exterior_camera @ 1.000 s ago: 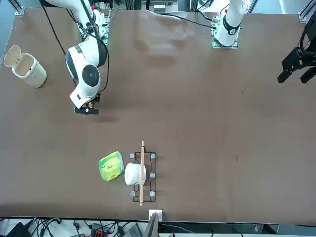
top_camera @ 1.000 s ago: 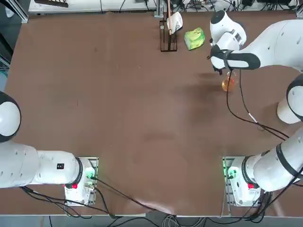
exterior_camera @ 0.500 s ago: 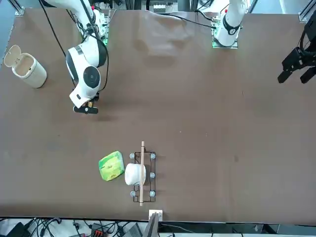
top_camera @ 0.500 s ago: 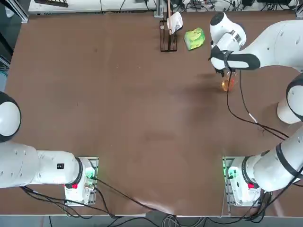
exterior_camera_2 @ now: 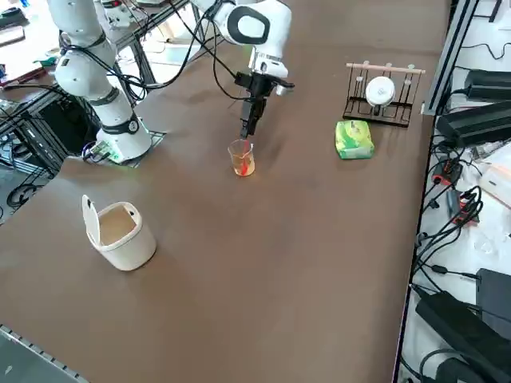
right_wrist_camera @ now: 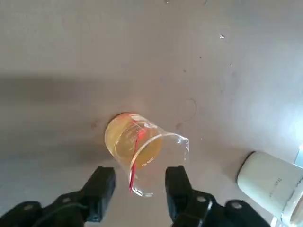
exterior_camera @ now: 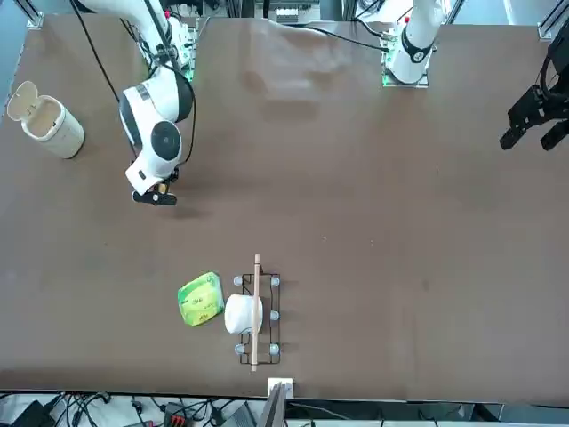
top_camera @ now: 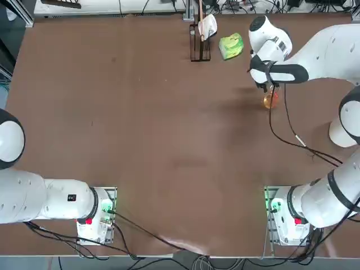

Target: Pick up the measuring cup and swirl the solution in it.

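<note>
Between the open fingers of the tool [right_wrist_camera: 142, 191], the clear measuring cup [right_wrist_camera: 149, 151], orange solution [right_wrist_camera: 124, 142] inside, looks slippery and fragile (probably light), best gripped gently around its upper wall.

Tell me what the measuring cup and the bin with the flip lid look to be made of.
Measuring cup: clear and glossy, see-through with bright rim glints; glass or clear plastic.
Bin: probably plastic, smooth, opaque, off-white.
</note>
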### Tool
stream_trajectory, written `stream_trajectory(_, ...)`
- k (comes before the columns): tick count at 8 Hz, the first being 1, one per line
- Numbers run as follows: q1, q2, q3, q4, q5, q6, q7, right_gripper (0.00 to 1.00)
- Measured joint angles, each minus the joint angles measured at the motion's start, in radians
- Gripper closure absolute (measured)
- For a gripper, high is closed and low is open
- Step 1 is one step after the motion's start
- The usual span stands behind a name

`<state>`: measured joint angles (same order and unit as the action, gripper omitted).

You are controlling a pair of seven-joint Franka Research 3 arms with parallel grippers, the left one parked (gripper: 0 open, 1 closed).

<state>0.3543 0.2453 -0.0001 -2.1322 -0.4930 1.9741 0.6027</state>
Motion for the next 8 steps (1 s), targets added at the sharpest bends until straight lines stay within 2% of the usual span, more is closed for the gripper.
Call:
stream_trajectory(3, 0.0, 0.001, 0.0, 0.0, 0.0, -0.013, 0.005, 0.44)
stream_trajectory(8, 0.0, 0.005, 0.0, 0.0, 0.0, -0.038, 0.01, 0.48)
